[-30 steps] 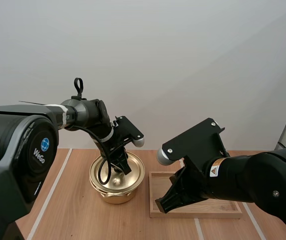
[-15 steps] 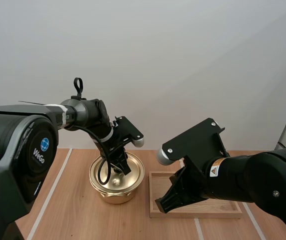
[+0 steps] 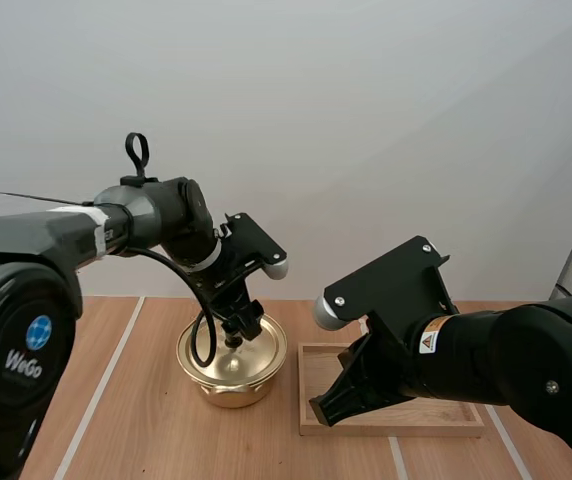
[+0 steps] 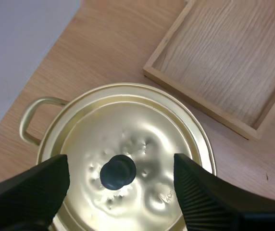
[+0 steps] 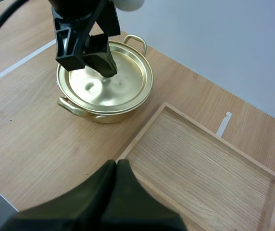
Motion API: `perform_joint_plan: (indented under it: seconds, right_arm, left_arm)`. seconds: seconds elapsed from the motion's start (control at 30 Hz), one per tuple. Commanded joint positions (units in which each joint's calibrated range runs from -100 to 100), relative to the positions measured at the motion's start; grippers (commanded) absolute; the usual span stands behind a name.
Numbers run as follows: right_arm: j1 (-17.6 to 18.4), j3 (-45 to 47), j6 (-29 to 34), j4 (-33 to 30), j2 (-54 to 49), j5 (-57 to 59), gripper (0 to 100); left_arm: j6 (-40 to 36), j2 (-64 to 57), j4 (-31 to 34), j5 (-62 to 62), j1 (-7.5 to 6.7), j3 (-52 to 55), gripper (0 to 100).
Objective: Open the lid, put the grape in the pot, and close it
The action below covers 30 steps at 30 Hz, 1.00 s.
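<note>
**Hovering with our left gripper (image 3: 239,327) spread above the covered pot (image 3: 228,386)**

From the high view, we see the golden pot standing on the wooden table (image 3: 146,425) with its lid (image 3: 261,352) seated on it. Our left gripper hangs over the middle of the lid. A wooden tray (image 3: 406,424) lies just beside the pot, on the side of our right arm. Our right gripper (image 3: 330,406) sits over the tray's edge nearest the pot, well apart from the pot itself.

From the left wrist view, we look straight down on the lid. Our left fingers (image 4: 29,190) stand wide apart, ribbed inner faces turned toward each other. The lid's black knob (image 4: 118,172) lies between them, with bright lid showing on both sides of it, so they grip nothing. We cannot tell how far above the knob the tips are. One looped handle (image 4: 31,115) sticks out from the pot's rim on the side away from the tray, and a corner of the tray lies near the pot.

From the right wrist view, our right fingers lie pressed together as one dark wedge, holding nothing, over the tray's edge that faces the pot. Beyond them the pot sits closed, and our left gripper is poised over its lid.
</note>
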Motion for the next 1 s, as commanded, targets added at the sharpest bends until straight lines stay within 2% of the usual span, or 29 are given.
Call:
perform_joint_plan:
  seconds: [0.0,0.33,0.57,0.63,0.73,0.77,0.8,0.83,0.87,0.97]
  right_arm:
    - [-0.2,0.1,0.0,0.1,-0.6,-0.3,0]
    - [-0.2,0.1,0.1,0.1,-1.5,-0.3,0]
    - [-0.2,0.1,0.1,0.1,-6.2,-0.3,0]
    - [-0.2,0.1,0.3,0.1,-7.4,0.0,0]
    - [-0.2,0.1,1.7,0.1,-8.3,1.5,0]
    - [-0.2,0.1,1.7,0.1,-8.8,2.8,0]
    - [-0.2,0.1,1.7,0.1,-9.1,3.3,0]
    - [-0.2,0.1,1.7,0.1,-9.4,3.8,0]
    - [-0.2,0.1,1.7,0.1,-9.7,4.3,0]
    - [-0.2,0.0,1.7,0.1,-10.6,4.3,0]
  left_arm:
    - [-0.6,-4.3,-0.5,3.0,0.08,-0.1,100]
    - [-4.0,-22.0,0.6,8.6,0.08,-0.1,100]
    - [-7.1,-31.6,1.9,14.3,0.08,-0.1,100]
    - [-7.9,-33.8,1.9,15.7,0.08,-0.1,86]
    - [-10.2,-37.4,1.9,17.3,0.08,-0.1,51]
    - [-10.8,-38.7,1.9,18.0,0.08,-0.1,35]
    - [-11.2,-39.7,1.9,18.6,0.08,-0.1,28]
    - [-11.3,-41.3,1.9,19.9,0.08,-0.1,9]
    - [-11.7,-42.3,1.9,20.1,0.08,-0.1,1]
    - [-14.3,-46.3,1.9,20.4,0.08,-0.1,0]
